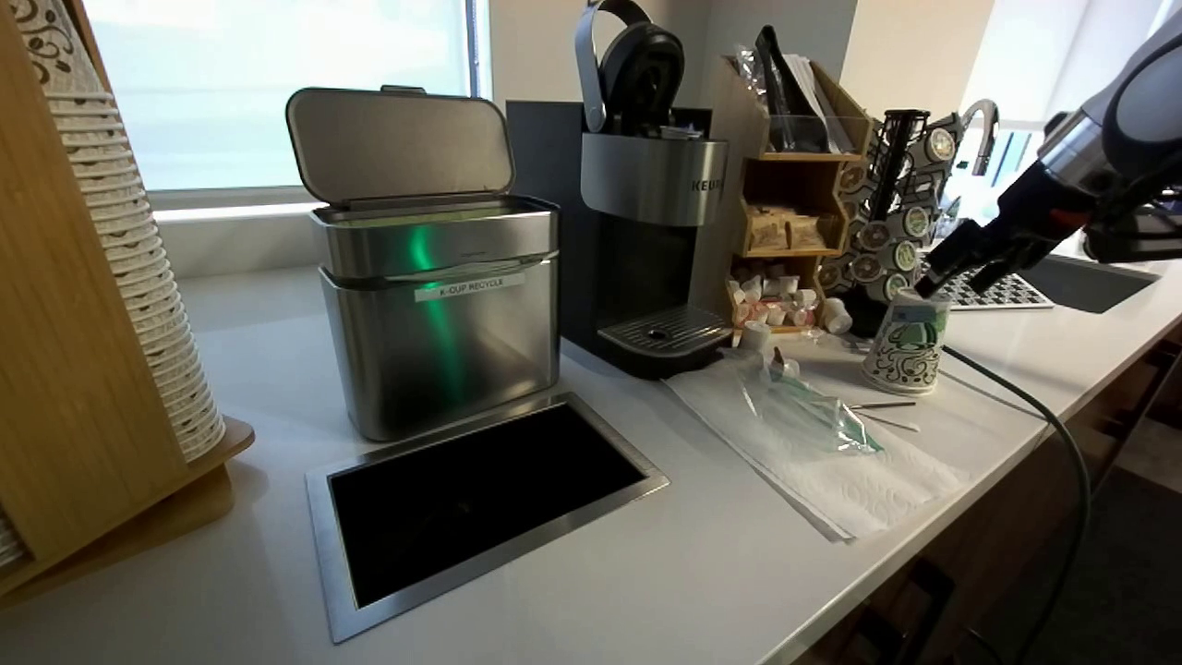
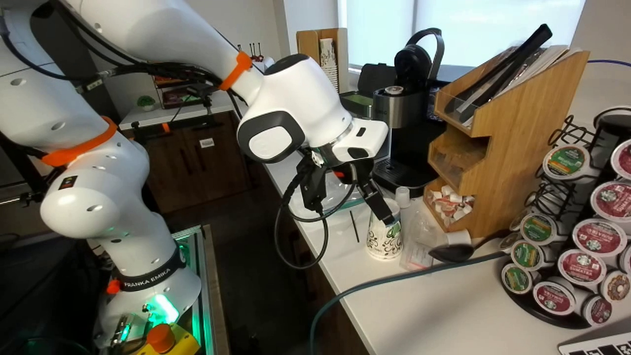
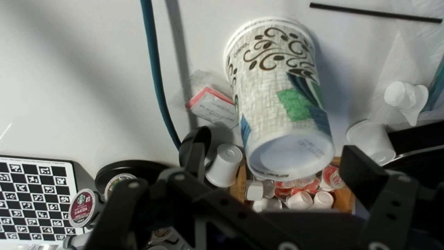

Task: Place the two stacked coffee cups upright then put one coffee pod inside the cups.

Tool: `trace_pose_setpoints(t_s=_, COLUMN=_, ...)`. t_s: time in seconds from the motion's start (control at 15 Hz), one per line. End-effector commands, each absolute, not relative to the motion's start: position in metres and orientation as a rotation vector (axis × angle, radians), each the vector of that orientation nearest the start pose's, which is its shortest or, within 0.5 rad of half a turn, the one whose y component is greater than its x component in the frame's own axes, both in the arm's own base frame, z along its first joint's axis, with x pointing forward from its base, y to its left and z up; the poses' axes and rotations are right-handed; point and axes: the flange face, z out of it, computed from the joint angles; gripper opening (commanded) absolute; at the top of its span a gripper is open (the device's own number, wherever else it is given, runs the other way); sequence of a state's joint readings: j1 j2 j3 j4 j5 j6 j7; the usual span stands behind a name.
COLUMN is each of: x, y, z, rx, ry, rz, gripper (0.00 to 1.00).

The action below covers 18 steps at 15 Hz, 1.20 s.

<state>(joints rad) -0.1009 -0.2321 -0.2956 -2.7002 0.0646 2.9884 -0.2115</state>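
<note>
The stacked cups [image 3: 274, 86], pale with brown swirls and green patches, stand upside down on the counter, wide rim down. They also show in both exterior views [image 1: 910, 346] [image 2: 384, 239]. My gripper [image 3: 279, 166] is open, with one finger on each side of the cups' raised base in the wrist view and gaps between. In the exterior views the gripper [image 1: 956, 277] [image 2: 387, 214] is at the cups' top. White coffee pods lie nearby, one [image 3: 225, 163] left of the cups and one [image 3: 371, 142] right in the wrist view. More coffee pods [image 2: 581, 266] fill a rack.
A wooden organizer [image 2: 522, 143] and black coffee machine [image 1: 656, 231] stand behind the cups. A black spoon [image 2: 453, 251], a cable [image 2: 419, 276] and small packets [image 3: 215, 107] lie close by. A paper towel [image 1: 831, 462] with a plastic bag lies beside them. A checkered board [image 3: 34, 198] lies left in the wrist view.
</note>
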Motion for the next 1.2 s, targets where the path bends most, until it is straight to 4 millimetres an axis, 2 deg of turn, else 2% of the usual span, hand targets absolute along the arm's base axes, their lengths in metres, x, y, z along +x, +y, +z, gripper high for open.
trace_pose_setpoints(t_s=0.0, x=0.403, y=-0.169, z=0.351, rx=-3.058, ry=0.406, rz=-0.863, gripper=1.00)
trace_pose_setpoints(t_s=0.6, x=0.403, y=-0.169, z=0.327, rx=-3.071, ry=0.417, rz=-0.778, gripper=1.00)
trace_pose_setpoints(t_s=0.67, x=0.403, y=-0.170, z=0.324, rx=-3.080, ry=0.408, rz=-0.772, gripper=0.97)
trace_pose_setpoints(t_s=0.73, x=0.405, y=-0.170, z=0.323, rx=-3.087, ry=0.377, rz=-0.777, gripper=0.73)
trace_pose_setpoints(t_s=0.87, x=0.407, y=-0.165, z=0.324, rx=-3.096, ry=0.309, rz=-0.815, gripper=0.71)
trace_pose_setpoints(t_s=1.13, x=0.414, y=-0.154, z=0.329, rx=-3.115, ry=0.166, rz=-0.912, gripper=0.38)
